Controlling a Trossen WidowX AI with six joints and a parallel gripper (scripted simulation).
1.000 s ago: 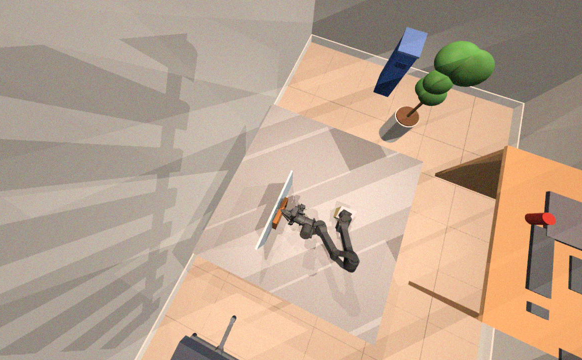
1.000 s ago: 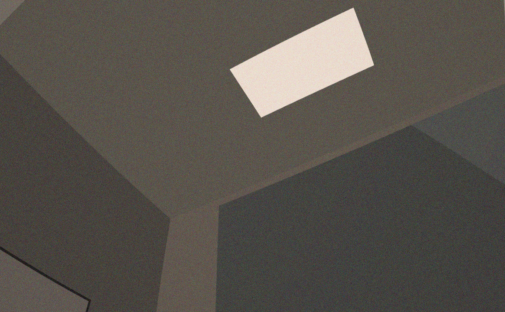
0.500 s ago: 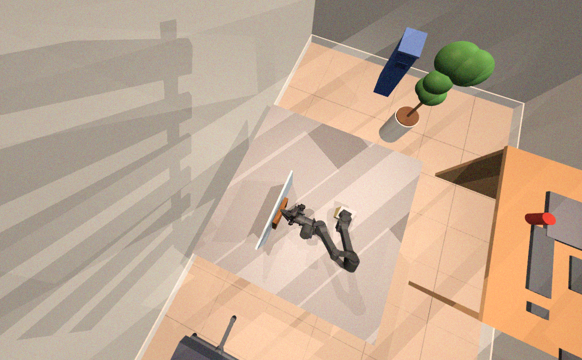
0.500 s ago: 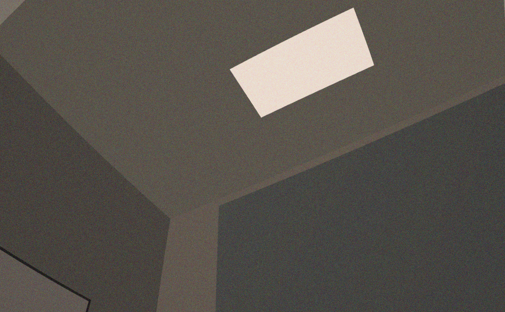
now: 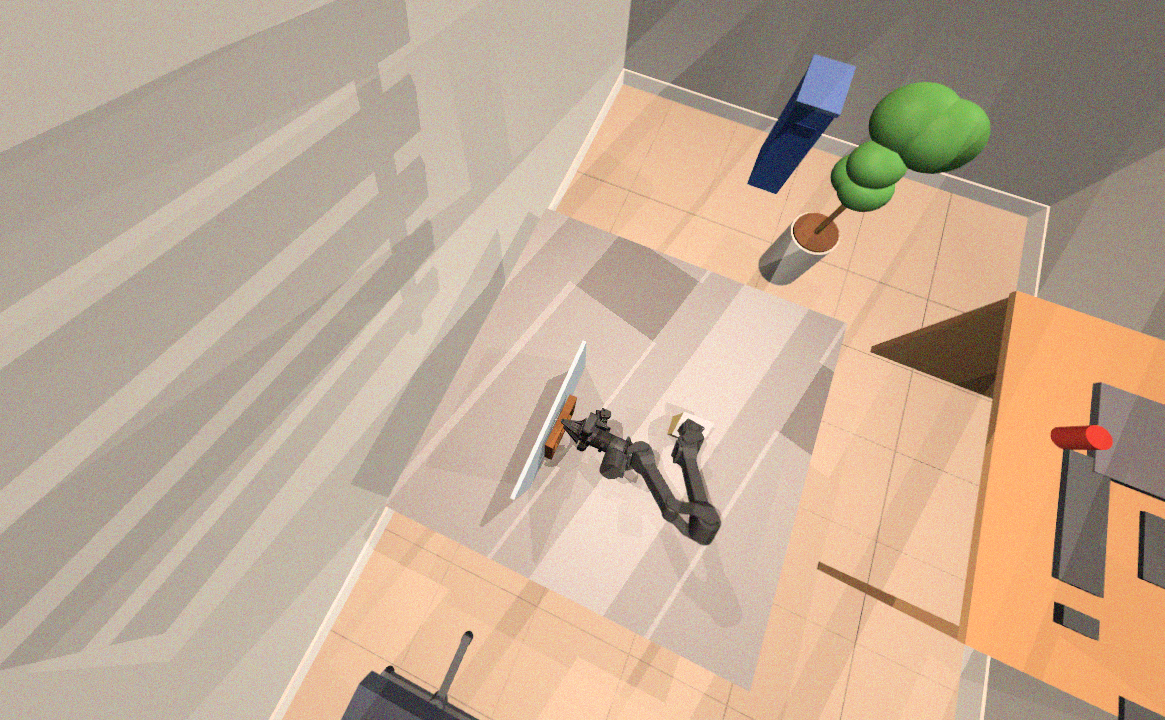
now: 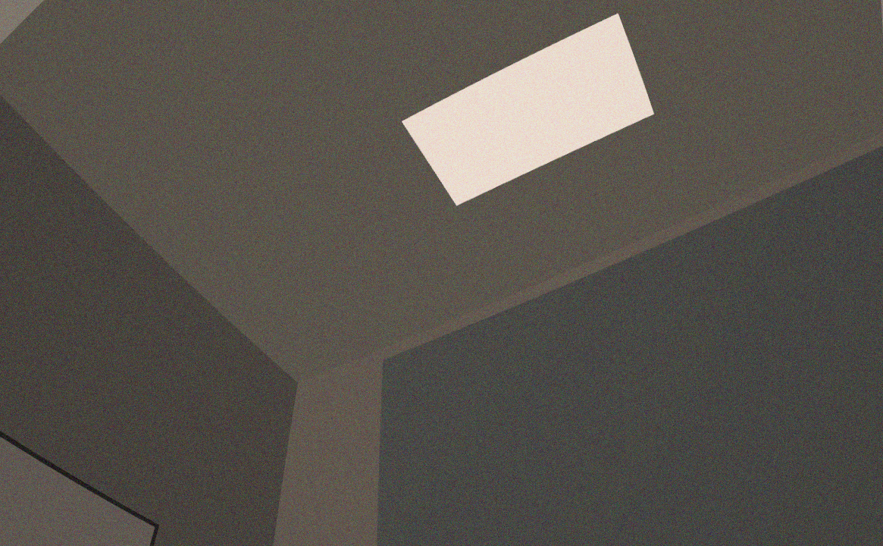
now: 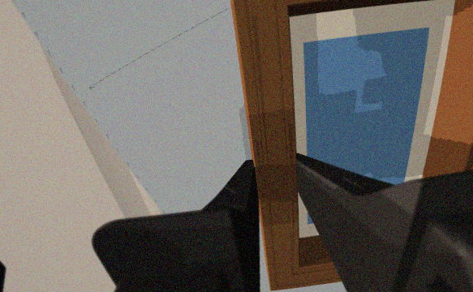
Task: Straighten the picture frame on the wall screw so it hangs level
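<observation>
Evidently the gripper (image 5: 571, 424) (image 7: 277, 178) has the wooden picture frame (image 5: 559, 429) (image 7: 271, 122) pinched by one side rail: in the wrist view, one black finger lies along the rail's outer edge and the other crosses its inner edge, in front of the picture. The frame stands upright against the pale wall panel (image 5: 528, 472) (image 7: 171, 101), left of the arm in the top view. Inside the brown wood, a light mat (image 7: 298, 101) surrounds a blue picture (image 7: 362, 134), and an orange-brown area fills the part to its right. The wall screw is out of sight, and I cannot tell from these angles whether the frame hangs level.

The dark robot arm (image 5: 658, 479) bends from its base, on the right, around toward the panel on the left. Under it spreads a pale rug (image 5: 568, 564). At the far side stand a potted plant (image 5: 814, 234) and a tall blue cabinet (image 5: 796, 125); on the right, an orange-topped desk (image 5: 1016, 537) carries a red cylinder (image 5: 1080, 437). The exterior view shows mainly ceiling and walls, with a bright rectangular ceiling light (image 6: 529, 108).
</observation>
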